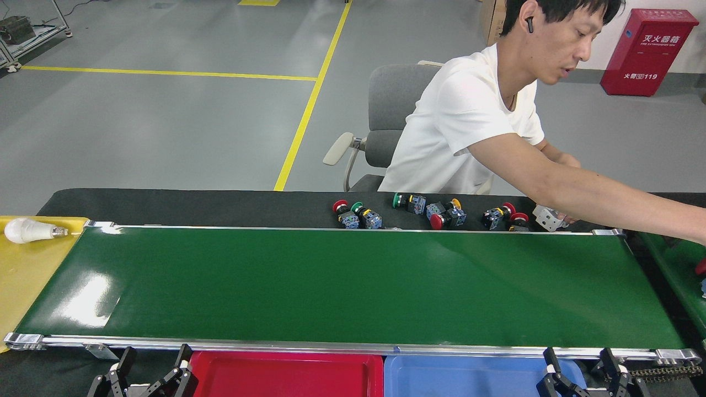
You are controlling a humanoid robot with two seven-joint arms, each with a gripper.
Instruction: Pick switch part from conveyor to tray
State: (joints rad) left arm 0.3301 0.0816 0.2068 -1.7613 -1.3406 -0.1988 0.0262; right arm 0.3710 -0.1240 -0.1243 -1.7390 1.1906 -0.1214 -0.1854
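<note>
belt: conveyor [342, 281] has no switch on it, so just wait
claws: left claw [148, 368] and right claw [579, 366] both wide, holding nothing
tip: hover low over the red tray [287, 375], grab once a part rolls near

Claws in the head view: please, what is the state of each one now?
Left claw: open, holding nothing, below the conveyor rail.
Right claw: open, holding nothing, beside the blue tray.

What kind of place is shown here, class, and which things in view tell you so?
Probably a factory or workshop test floor: a green conveyor with metal rails, yellow lines painted on the grey floor, a red fire-extinguisher box, and switch parts laid out beside the belt.
</note>
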